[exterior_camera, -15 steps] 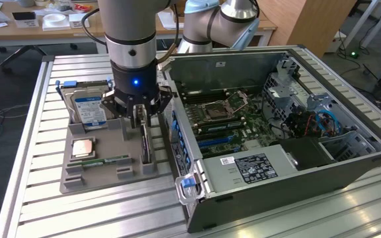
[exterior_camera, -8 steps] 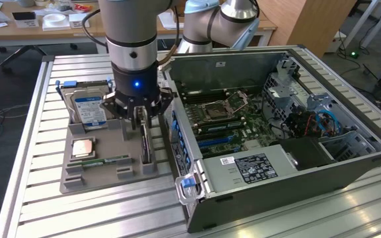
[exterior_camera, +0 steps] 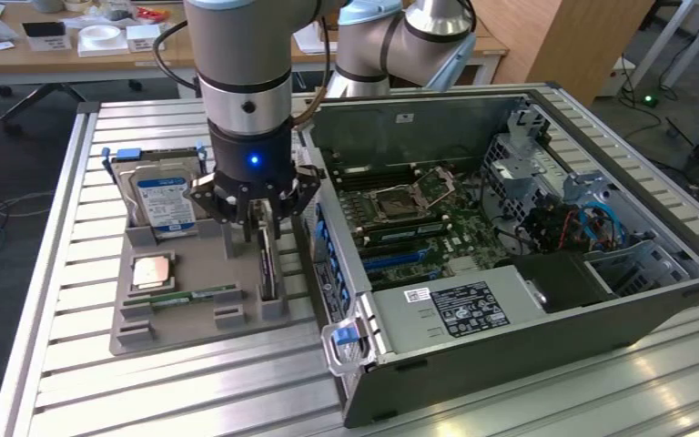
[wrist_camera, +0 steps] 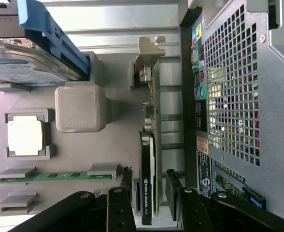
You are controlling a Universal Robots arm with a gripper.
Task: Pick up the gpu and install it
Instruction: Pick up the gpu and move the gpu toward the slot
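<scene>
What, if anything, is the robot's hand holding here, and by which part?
Nothing. The hand is open, straddling one end of the gpu, which stands on edge in the grey tray, with a gap on each side.

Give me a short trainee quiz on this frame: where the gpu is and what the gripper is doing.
1. True or false: the gpu stands on edge in the grey tray, outside the computer case.
2. Which item sits between the fingers of the gripper? A: hard drive. B: gpu. C: RAM stick.
3. Short answer: are the gripper's jaws open or shut?

Key
1. True.
2. B.
3. Open, with one finger on each side of the gpu.
</scene>
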